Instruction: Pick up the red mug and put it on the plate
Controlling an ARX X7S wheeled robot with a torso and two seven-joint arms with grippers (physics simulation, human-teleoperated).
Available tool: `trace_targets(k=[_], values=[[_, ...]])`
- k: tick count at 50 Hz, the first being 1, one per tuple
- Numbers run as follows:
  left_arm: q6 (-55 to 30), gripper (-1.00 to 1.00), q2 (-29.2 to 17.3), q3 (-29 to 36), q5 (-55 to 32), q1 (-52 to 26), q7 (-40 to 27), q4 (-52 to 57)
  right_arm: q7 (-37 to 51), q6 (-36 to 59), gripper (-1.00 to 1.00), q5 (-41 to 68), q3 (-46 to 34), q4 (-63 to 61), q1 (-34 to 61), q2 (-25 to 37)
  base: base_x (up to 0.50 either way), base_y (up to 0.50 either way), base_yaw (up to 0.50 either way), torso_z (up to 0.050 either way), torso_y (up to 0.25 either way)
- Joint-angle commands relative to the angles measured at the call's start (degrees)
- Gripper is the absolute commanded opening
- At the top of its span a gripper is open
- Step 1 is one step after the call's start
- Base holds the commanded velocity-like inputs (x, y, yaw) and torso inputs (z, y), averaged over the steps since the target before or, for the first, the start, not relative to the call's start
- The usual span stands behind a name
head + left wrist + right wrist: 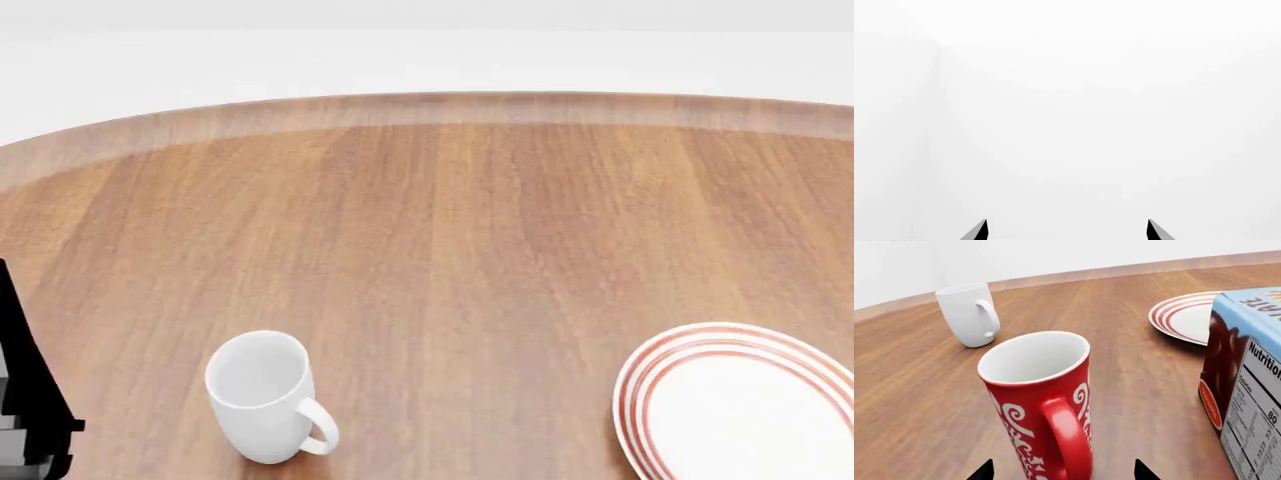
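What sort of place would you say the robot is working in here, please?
Probably a simulated dining or kitchen tabletop, though the white surroundings give little away. A round wooden table holds a red mug, a white mug, a red-ringed plate and a food carton with a nutrition label.

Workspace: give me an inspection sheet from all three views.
Surface: round wooden table, bare in the middle.
Job's things: red mug upright, close before the right gripper; plate empty.
Clutter: white mug upright; printed carton beside the red mug.
Grippers: left gripper open, facing blank white, holding nothing; right open, tips either side of the red mug.
Cables: nothing seen.
Surroundings: plain white walls.
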Motion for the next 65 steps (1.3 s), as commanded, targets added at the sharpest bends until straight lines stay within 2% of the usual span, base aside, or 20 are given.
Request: trace_targets(k=[1, 29, 30, 56, 58, 65], values=[[0.0, 1.00, -0.2, 0.0, 0.0, -0.1, -0.2, 0.0, 0.3, 0.3, 1.00, -0.5, -0.2, -1.3, -0.4, 0.2, 0.00, 0.00, 0.00, 0.000, 0.000], [0.0, 1.00, -0.6, 0.0, -0.2, -0.1, -0.6, 0.4, 1.2, 1.2, 1.00, -0.6, 0.2, -2.0, -0.6, 0.5, 0.00, 0.00, 0.00, 0.000, 0.000], [0.0, 1.00, -0.6, 0.0, -0.3, -0.1, -0.6, 0.4, 1.4, 1.3, -1.00, -0.8, 0.2, -2.4, -0.7, 0.6, 0.00, 0.00, 0.00, 0.000, 0.000], [-0.1, 1.00, -1.0, -0.2, -0.6, -0.2, -1.0, 0.9, 4.1, 2.1, -1.00, -1.5, 1.6, -5.5, -2.5, 1.7, 0.00, 0.00, 0.00, 0.000, 0.000], [-0.2, 1.00, -1.0, -0.2, -0.6, -0.3, -1.1, 0.9, 4.4, 1.9, -1.00, -0.8, 1.8, -8.0, -3.6, 2.4, 0.00, 0.00, 0.00, 0.000, 0.000], [-0.8, 1.00, -1.1, -0.1, -1.1, -1.5, -1.0, 0.6, 13.3, 5.3, -1.00, -1.4, 6.4, -32.4, -12.4, 8.9, 0.00, 0.00, 0.00, 0.000, 0.001]])
